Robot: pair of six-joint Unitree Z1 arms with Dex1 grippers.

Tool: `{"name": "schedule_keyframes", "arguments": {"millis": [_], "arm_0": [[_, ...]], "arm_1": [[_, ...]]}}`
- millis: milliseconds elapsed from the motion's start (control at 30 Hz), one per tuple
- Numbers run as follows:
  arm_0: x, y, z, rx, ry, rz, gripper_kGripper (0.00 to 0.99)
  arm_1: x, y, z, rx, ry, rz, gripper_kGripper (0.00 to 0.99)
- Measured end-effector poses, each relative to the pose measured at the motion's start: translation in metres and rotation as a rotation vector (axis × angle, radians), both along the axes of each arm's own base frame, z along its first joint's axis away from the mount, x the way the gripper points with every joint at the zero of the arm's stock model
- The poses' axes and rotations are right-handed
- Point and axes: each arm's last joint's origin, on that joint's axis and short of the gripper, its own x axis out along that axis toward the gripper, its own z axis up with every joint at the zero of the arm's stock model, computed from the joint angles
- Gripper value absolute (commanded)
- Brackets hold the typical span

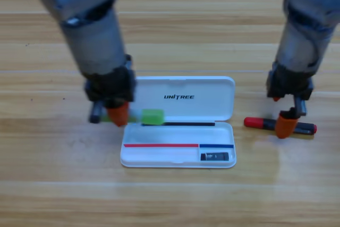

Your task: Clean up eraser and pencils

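The left gripper (118, 113) is seen at the upper left corner of the white case (178, 152); its orange jaws are closed on the pale translucent pencil (146, 116), which is held level, its green end projecting over the case's hinge line. The green rear of that pencil is shown protruding on the gripper's far side, away from the case.

The right gripper (287, 123) is placed to the right of the case, just beyond its right edge. One orange jaw is seen resting on or just over the black pencil (280, 125); the jaws are spread wide.

The black pencil, a slim stick with a red end, is laid flat on the table (170, 200), its red end pointed toward the case and kept just apart from it.

The eraser (215, 156), a small black block with white markings too small to be read, is lodged in the lower right corner of the case's tray.

The case is shown opened flat: a rounded rectangular lid is folded back above a shallow tray, both of smooth white plastic. The word "UNITREE" is printed in dark letters on the inside of the lid.

The table is surfaced in light wood planks with grain run sideways.
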Motion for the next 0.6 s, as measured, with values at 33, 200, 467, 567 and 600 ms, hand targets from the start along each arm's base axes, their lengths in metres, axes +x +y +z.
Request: {"name": "schedule_keyframes", "arguments": {"millis": [33, 200, 467, 567, 600], "arm_0": [[0.002, -0.005, -0.003, -0.005, 0.012, -0.004, 0.0], [0.009, -0.026, -0.023, -0.005, 0.058, -0.021, 0.0], [0.014, -0.041, -0.043, 0.003, 0.099, -0.016, 0.0], [0.015, -0.043, -0.045, 0.002, 0.106, -0.016, 0.0], [0.014, -0.043, -0.046, 0.003, 0.111, -0.016, 0.0]], "arm_1": [[0.004, 0.001, -0.006, -0.007, 0.006, 0.007, 0.943], [0.014, 0.0, -0.016, -0.019, 0.013, 0.017, 0.775], [0.013, -0.004, -0.018, -0.039, 0.04, 0.083, 0.0], [0.012, -0.006, -0.019, -0.045, 0.053, 0.089, 0.0], [0.012, -0.007, -0.019, -0.045, 0.054, 0.091, 0.0]]}}
